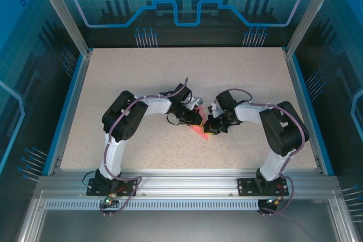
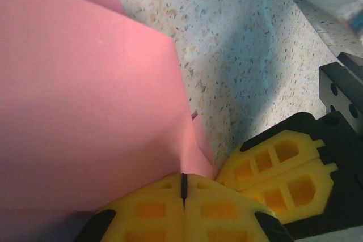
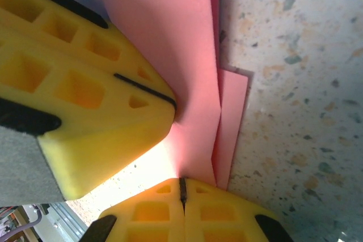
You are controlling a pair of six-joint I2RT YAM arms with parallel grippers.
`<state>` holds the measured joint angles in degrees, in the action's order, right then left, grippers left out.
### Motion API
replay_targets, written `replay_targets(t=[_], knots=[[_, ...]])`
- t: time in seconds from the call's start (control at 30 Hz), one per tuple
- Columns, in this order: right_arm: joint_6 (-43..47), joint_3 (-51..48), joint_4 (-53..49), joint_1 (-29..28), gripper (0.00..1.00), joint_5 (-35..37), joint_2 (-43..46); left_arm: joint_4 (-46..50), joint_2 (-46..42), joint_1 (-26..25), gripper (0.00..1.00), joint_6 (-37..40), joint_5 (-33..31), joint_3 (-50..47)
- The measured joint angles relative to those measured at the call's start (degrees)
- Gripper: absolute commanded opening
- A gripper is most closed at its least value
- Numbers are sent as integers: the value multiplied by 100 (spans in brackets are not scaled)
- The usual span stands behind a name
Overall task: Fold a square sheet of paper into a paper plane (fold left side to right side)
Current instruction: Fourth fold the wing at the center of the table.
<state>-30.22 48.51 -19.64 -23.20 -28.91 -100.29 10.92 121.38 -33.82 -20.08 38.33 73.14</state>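
Pink-red and thin, creased into overlapping layers, the sheet of paper (image 1: pixel 200 131) lies on the speckled worktop (image 1: pixel 142 83) just toward 5 o'clock of its middle, between the tips of the two arms. The left jaws sit at its 10 o'clock, the right jaws at its 4 o'clock.

In the left wrist view the left jaws' yellow pads (image 2: pixel 147 216) at 6 o'clock are pressed together to a thin dark seam. The paper (image 2: pixel 85 111) runs down into that seam, so they are clamped on it. The right jaws' pads (image 2: pixel 278 171) sit just beside them at 4 o'clock, likewise pressed together.

In the right wrist view the right pads (image 3: pixel 153 216) at 6 o'clock meet along a seam with the paper (image 3: pixel 170 38) caught in it (a narrower under-layer pokes out toward 3 o'clock). The left pads (image 3: pixel 74 77) at 9 o'clock are closed and touch the paper.
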Motion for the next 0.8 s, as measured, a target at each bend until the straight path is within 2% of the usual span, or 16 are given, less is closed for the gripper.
replay_targets(t=[0.4, 0.8], knots=[[90, 42, -81, 0, 0, 11, -24, 50, 0, 61, 0, 105, -76, 48], [92, 39, -81, 0, 0, 11, -24, 269, 162, 717, 0, 409, -568, 549]])
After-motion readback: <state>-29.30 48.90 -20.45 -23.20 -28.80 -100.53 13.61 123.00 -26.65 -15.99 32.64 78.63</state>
